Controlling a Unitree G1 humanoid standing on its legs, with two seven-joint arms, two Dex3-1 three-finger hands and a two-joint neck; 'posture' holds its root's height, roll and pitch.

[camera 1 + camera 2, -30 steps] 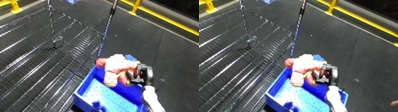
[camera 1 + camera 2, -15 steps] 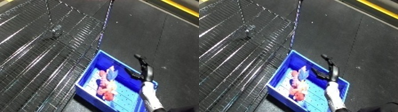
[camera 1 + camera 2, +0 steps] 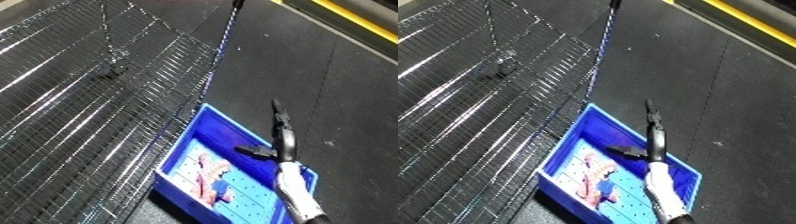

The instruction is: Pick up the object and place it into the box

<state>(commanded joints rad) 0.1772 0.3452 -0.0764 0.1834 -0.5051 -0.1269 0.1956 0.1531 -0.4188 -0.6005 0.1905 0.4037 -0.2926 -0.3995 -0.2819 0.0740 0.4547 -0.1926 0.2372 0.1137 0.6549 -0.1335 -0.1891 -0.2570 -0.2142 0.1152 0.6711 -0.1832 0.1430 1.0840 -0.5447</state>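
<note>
One forearm shows, its casing white and silver, smooth and rounded, narrowing toward the wrist. It ends in the right hand (image 3: pixel 282 136), which is black throughout, with long slim fingers (image 3: pixel 277 111) and a short black thumb (image 3: pixel 253 150) set at the side.

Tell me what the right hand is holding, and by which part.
Nothing. The right hand is open, fingers straight, above the blue bin; the pink object lies inside the bin.
</note>
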